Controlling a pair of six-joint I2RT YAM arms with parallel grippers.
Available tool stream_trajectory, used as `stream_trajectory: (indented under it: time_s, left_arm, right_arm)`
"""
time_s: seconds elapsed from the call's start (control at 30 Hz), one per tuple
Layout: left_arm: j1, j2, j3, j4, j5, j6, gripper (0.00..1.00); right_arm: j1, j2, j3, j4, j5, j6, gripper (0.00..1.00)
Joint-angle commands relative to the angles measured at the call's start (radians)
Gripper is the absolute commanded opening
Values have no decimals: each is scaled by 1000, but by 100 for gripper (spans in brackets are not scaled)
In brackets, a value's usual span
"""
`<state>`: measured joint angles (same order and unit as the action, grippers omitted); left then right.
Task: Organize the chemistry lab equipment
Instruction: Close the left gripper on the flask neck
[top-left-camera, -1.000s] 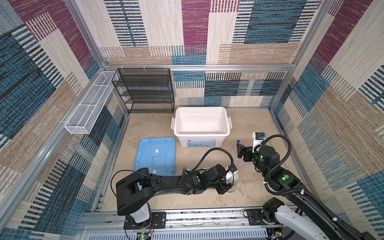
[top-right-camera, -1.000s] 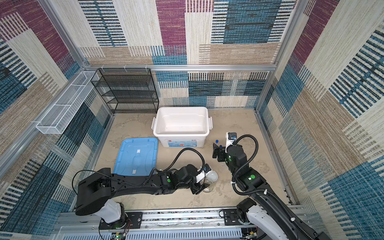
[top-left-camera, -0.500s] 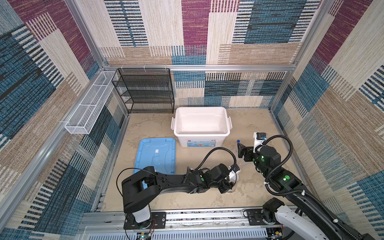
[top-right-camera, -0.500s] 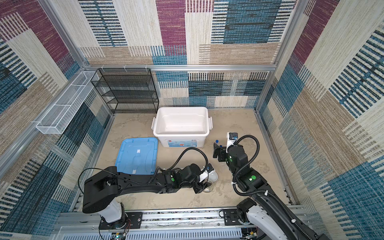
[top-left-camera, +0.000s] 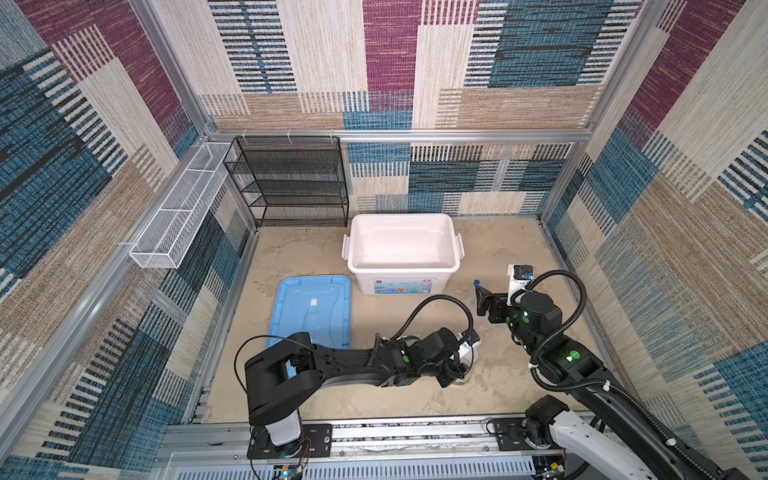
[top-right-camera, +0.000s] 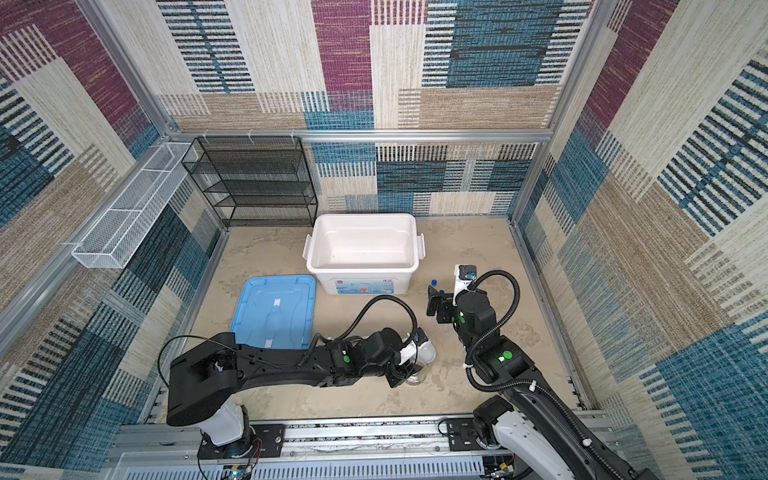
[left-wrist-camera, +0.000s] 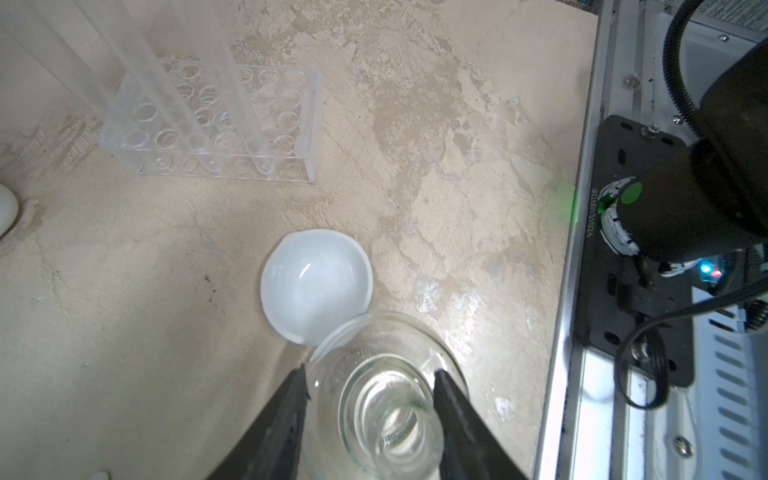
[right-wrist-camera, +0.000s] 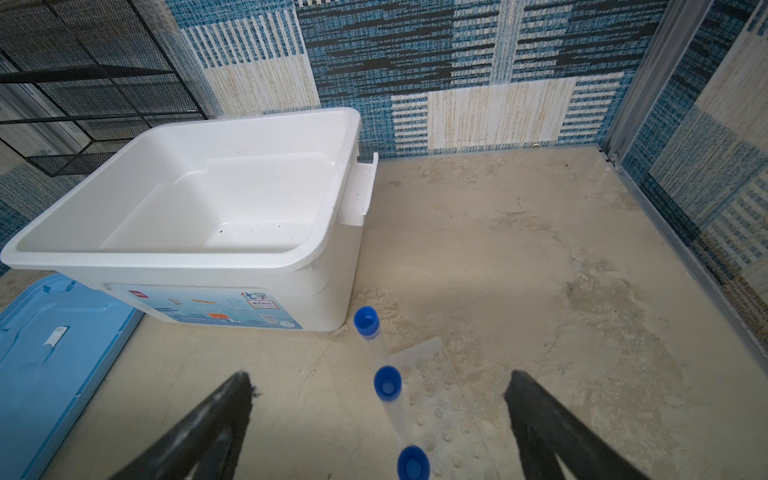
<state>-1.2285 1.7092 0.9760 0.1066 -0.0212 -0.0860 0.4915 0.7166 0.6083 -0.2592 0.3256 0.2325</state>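
Item: my left pincer (left-wrist-camera: 370, 370), parted astride flask (left-wrist-camera: 390, 419), not yet clenched; bowl (top-right-camera: 428, 352) at flask's 1 o'clock. Right pincer (right-wrist-camera: 380, 377): released above tubes (right-wrist-camera: 365, 321).

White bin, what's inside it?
The white bin holds no equipment, only a few dark specks on its floor. In the right wrist view, its near wall hides the closest strip of floor.

Bin label (right-wrist-camera: 203, 309) — print illegible
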Motion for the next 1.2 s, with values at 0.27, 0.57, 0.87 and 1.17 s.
stream_trajectory:
  time_s: [0.27, 0.57, 0.87, 1.17]
  left_arm:
    - [0, 3, 4, -24, -23, -16, 36]
    - [0, -11, -6, -38, -70, -24, 30]
    - [1, -40, -32, -48, -127, -17, 25]
    - [7, -87, -65, -18, -154, -6, 24]
  right_arm:
    - [-2, -2, -4, 5, 12, 13, 97]
    - [-3, -2, -5, 5, 8, 13, 97]
    - [-4, 0, -8, 14, 1, 11, 97]
    - [-3, 7, -12, 33, -44, -4, 96]
